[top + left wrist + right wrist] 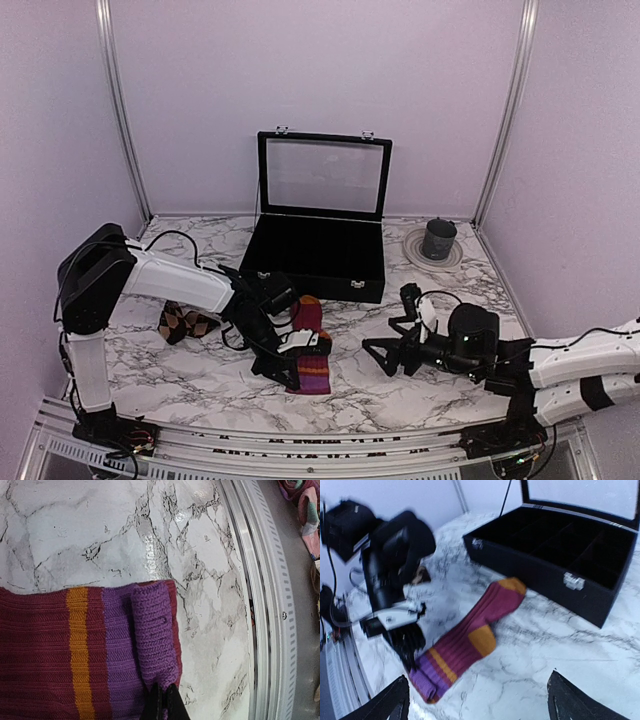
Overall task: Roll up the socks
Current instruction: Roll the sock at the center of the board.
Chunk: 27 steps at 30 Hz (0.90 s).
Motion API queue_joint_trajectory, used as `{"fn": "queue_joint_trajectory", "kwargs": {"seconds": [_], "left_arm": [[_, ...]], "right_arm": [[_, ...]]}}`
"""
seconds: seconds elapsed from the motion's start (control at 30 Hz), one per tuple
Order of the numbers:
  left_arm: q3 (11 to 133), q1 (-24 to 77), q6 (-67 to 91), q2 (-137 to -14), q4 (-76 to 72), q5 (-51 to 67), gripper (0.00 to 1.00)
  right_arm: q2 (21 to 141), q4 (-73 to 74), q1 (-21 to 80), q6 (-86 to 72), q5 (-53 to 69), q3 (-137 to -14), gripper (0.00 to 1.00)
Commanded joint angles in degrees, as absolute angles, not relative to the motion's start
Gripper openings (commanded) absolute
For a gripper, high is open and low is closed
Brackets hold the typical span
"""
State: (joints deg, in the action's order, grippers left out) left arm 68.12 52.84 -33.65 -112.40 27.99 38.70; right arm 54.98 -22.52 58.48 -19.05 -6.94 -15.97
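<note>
Marble-patterned tabletop in a lilac-walled enclosure: the magenta-red sock, a ribbed knit with orange stripes, orange heel and toe and purple cuff, lay stretched out just in front of the open black case, its cuff end turned over into a short fold. The left gripper, fingers pressed together, pinched that folded cuff, while the right gripper stood spread wide, apart from the sock. The dark argyle sock lay crumpled beside the left arm.

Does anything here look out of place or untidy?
The argyle sock lies crumpled beside the left arm, apart from the magenta sock, whose purple cuff the left gripper pinches. Nothing looks spilled or damaged.
</note>
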Motion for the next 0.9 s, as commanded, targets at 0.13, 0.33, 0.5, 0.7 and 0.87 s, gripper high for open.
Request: {"fn": "queue_joint_trajectory", "kwargs": {"seconds": [0.13, 0.33, 0.5, 0.7, 0.87], "left_arm": [[71.08, 51.78, -34.71, -115.79, 34.85, 40.05, 0.00], [71.63, 51.66, -34.83, -115.44, 35.62, 40.24, 0.00], [71.40, 51.61, -34.77, -115.31, 35.36, 40.11, 0.00], [70.81, 51.61, -35.48, -115.40, 34.89, 39.99, 0.00], [71.02, 51.63, -36.10, -115.11, 35.02, 39.54, 0.00]], "right_arm": [[80.35, -27.97, 69.34, 1.98, -1.80, -24.88, 0.71], [90.55, -35.55, 69.35, 7.01, 0.51, -28.81, 0.61], [95.54, -36.30, 69.35, 7.98, 5.87, -31.50, 0.49], [99.12, -37.76, 68.77, 6.62, 8.41, -31.81, 0.33], [101.03, -36.84, 67.78, 5.33, 12.20, -32.63, 0.28]]}}
